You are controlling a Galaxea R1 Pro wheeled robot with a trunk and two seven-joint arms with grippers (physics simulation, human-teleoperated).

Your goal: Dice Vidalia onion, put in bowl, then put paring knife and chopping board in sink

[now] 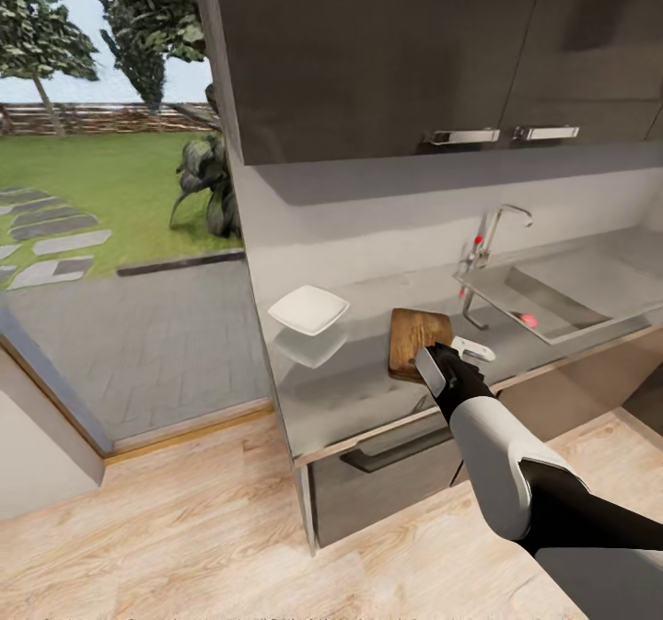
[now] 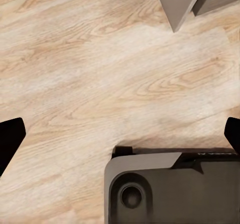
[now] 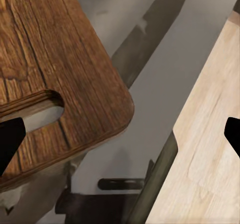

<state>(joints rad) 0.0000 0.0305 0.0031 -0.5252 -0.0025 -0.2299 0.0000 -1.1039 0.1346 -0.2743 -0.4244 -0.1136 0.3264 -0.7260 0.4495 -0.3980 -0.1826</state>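
At the kitchen's grey table (image 1: 368, 390), the robot's right arm reaches in from the near side, its right claw (image 1: 458, 358) hovering over the near end of the chopping board (image 1: 416, 339); the brown board lies flat near the table's front edge, between the bowl (image 1: 308, 310) and the sink (image 1: 589, 279); the white squarish bowl sits to the board's left, apart from it, mirrored in the glossy surface; the grey basin lies to the board's right, a chrome tap (image 1: 493, 233) with a red dot rising at its back corner; the Vidalia onion (image 1: 529, 320), a small pinkish bulb, rests inside the sink near its front wall. Seen from the right wrist, the board's rounded corner and slot-shaped handle hole (image 3: 42, 116) lie just beneath the camera, the claw's two dark fingertips (image 3: 10, 139) standing wide apart at the frame's edges with nothing between them. Seen from the left wrist, the left claw (image 2: 120, 136) also stands spread wide and empty, its dark fingertips (image 2: 10, 139) over pale wooden floor (image 2: 100, 74) and the robot's dark base (image 2: 170, 189). Dark wall cabinets (image 1: 387, 49) hang above; a glass wall at left looks onto a lawn (image 1: 101, 187).
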